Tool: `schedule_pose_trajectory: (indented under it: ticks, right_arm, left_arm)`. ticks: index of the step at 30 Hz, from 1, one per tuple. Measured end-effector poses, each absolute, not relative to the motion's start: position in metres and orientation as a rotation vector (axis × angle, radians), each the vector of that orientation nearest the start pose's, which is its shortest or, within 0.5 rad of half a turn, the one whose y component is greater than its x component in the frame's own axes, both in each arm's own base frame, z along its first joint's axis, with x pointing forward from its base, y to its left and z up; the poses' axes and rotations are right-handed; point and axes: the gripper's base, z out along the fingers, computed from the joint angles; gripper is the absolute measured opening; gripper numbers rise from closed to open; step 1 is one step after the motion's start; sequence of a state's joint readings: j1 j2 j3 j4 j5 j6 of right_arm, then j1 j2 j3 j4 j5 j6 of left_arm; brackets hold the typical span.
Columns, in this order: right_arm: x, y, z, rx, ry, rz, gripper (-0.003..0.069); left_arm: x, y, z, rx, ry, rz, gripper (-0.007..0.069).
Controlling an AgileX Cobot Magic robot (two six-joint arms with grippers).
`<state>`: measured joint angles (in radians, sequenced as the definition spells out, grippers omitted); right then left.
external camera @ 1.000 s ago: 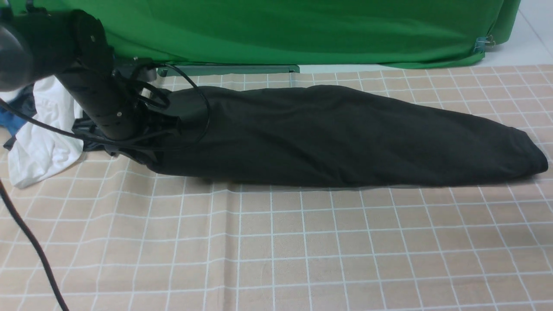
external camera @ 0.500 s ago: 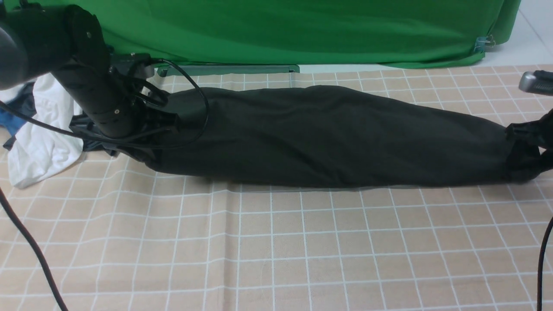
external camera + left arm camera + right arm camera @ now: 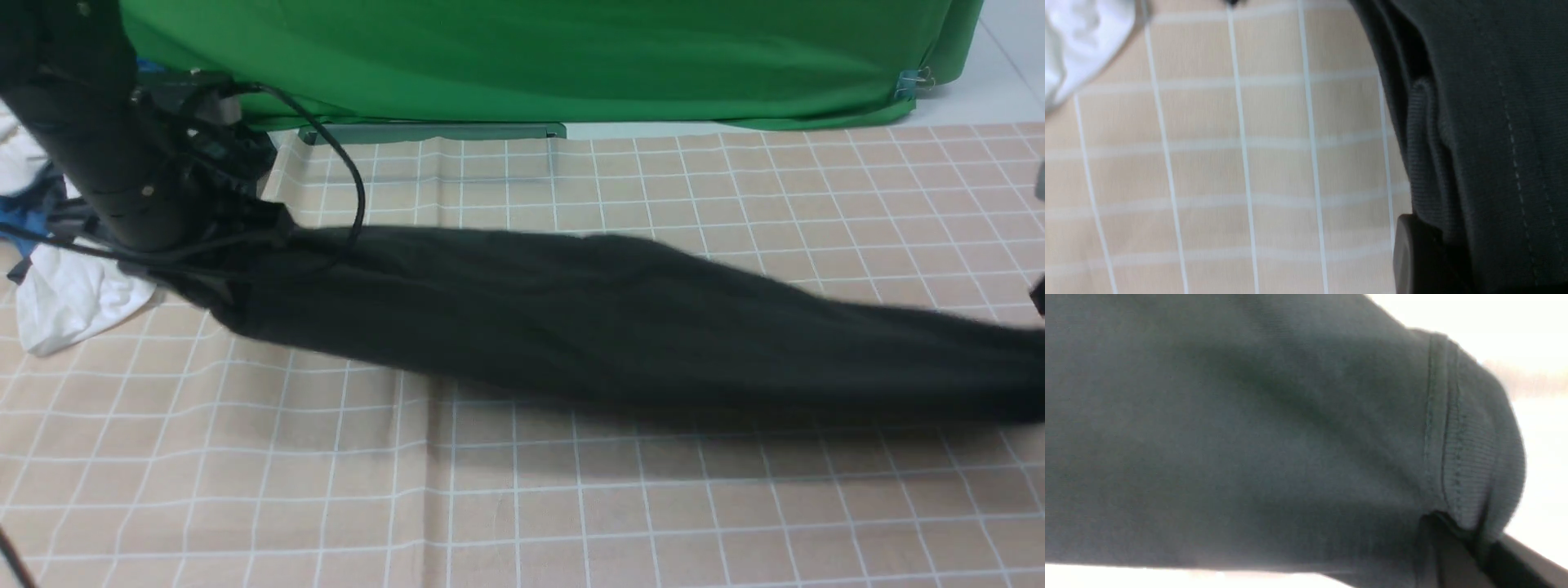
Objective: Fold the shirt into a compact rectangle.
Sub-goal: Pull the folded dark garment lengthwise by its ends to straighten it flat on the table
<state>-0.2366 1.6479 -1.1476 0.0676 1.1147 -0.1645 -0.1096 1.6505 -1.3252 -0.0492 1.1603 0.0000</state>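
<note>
Table (image 3: 522, 490), covered by a beige cloth with a white grid, filling the front view from the near edge to the green backdrop (image 3: 531, 57) hung along its far side. The near half of the table is bare cloth with a few shallow creases. A bare strip also lies between the backdrop and the garment.

The shirt (image 3: 571, 318), plain black, is gathered into one long narrow band across the middle of the table. It runs from the left arm (image 3: 90, 155) on the left, sloping toward the near right, and passes out of the front view at the right edge. Its outline is blurred. No print or label shows. A shadow lies on the cloth under its near edge, most clearly toward the right.

A white garment (image 3: 65, 302) is heaped at the table's left edge, just beside the shirt's left end, with a scrap of blue cloth (image 3: 16, 220) behind it.

The left pincer (image 3: 1453, 261) is pinching the shirt's left end. In the left wrist view a ribbed hem and a stitched seam run down to its dark finger (image 3: 1412, 257).

The right pincer (image 3: 1457, 555) is pinching the shirt's right end. In the right wrist view a ribbed, double-stitched hem is caught at its black finger (image 3: 1437, 555)
</note>
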Motion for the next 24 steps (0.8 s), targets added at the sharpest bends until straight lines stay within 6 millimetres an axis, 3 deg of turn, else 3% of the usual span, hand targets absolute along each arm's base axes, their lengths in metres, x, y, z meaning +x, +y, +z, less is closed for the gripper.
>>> schedule_pose_trajectory:
  ticks: [3,5,6,10,17,20,24]
  right_arm:
    - [0.26,-0.058,0.221,0.205,3.141,0.084,0.0073]
    - [0.246,-0.055,0.218,0.211,3.149,0.085,0.0073]
    - [0.229,-0.051,0.211,0.215,3.173,0.089,0.0073]
    - [0.209,-0.046,0.202,0.217,3.158,0.075,0.0102]
    - [0.206,-0.047,0.2,0.228,3.148,0.051,0.028]
    - [0.207,-0.047,0.203,0.228,3.14,0.046,0.0332]
    - [0.215,-0.048,0.22,0.237,3.075,0.059,0.0324]
  left_arm:
    - [0.291,-0.036,0.265,0.114,3.055,-0.082,0.0146]
    - [0.277,-0.035,0.26,0.098,3.085,-0.08,0.0146]
    - [0.26,-0.033,0.253,0.063,3.112,-0.078,0.0146]
    - [0.227,-0.029,0.244,0.012,3.101,-0.083,0.0146]
    - [0.21,-0.025,0.242,0.01,3.056,-0.045,0.0162]
    - [0.21,-0.022,0.244,0.015,3.037,0.004,0.0255]
    - [0.218,-0.02,0.259,0.034,2.981,0.044,0.0428]
